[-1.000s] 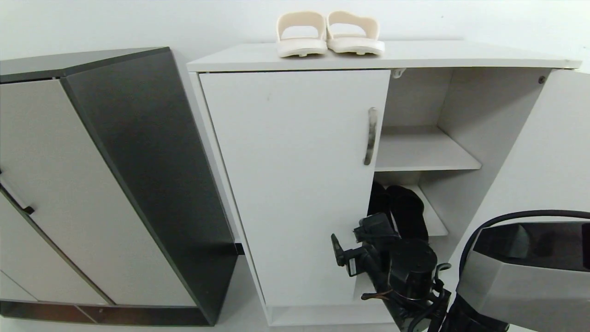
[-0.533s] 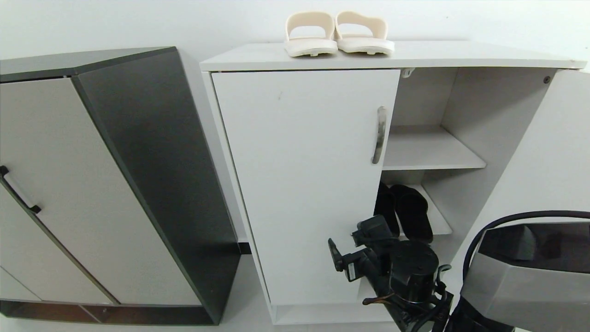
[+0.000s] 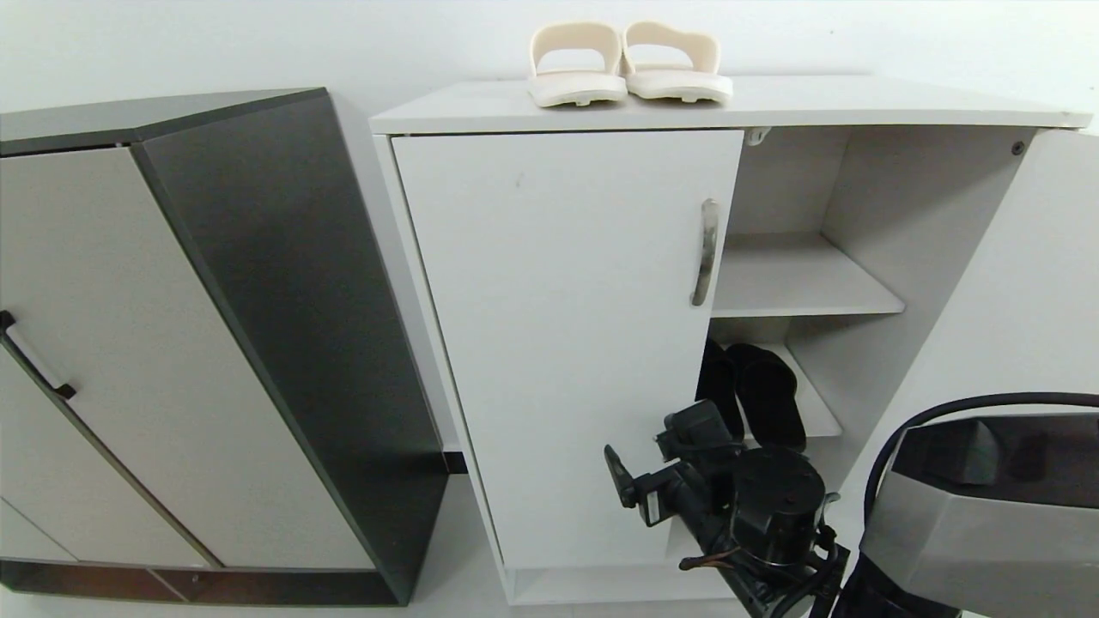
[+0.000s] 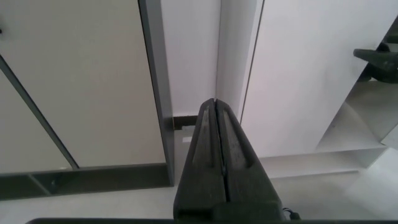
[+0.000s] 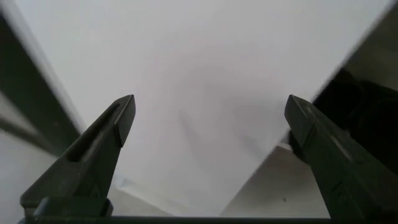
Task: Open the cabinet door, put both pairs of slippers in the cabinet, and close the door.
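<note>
The right pincer (image 3: 654, 459), fingers apart, has eased slightly back from the shelved black slippers (image 3: 760, 390), so the cream pair (image 3: 629, 64) at the cabinet top's (image 3: 859, 99) front edge likely comes next.

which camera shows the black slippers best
The head view: the black slippers lie side by side on the lower shelf, their near ends hidden by the closed door and the arm. The right wrist view gives a dark blur that may be them. The left wrist view faces the cabinet's outside.
</note>
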You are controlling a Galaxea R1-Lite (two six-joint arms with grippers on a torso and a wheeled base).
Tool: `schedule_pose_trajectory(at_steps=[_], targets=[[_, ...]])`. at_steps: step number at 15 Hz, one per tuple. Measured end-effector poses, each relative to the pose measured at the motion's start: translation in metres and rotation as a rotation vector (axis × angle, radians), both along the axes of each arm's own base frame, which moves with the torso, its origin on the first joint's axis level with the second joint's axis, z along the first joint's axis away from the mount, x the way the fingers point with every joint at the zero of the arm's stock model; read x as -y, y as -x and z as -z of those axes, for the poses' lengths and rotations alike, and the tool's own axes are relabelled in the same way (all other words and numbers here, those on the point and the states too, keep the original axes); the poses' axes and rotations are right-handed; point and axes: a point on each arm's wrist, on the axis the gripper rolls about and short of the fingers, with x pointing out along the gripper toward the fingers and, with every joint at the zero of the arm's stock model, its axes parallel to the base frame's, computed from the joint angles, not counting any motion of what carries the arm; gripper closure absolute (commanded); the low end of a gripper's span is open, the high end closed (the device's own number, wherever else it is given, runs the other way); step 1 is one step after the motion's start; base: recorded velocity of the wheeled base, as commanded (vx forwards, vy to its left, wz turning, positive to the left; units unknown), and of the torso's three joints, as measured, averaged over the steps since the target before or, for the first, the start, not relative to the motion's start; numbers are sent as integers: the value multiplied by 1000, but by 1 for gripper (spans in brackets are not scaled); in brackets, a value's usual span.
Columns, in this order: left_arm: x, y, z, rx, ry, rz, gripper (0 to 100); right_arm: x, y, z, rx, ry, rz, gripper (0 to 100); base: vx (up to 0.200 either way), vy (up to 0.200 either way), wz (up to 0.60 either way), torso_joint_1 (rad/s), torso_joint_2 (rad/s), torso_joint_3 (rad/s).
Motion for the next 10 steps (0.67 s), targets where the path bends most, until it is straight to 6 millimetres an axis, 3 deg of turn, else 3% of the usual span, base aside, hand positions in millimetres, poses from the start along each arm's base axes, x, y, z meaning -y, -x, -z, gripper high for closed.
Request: schedule_pose_trajectory(at_steps=[3, 10], targets=[[0, 0, 0, -1, 0, 0, 100, -2, 10, -5, -8, -16, -80, 0, 0, 0, 0, 20, -211, -329], [0, 0, 0, 1, 0, 0, 100, 0, 27, -16, -6, -36, -159, 0, 0, 0, 0, 94, -496, -351]])
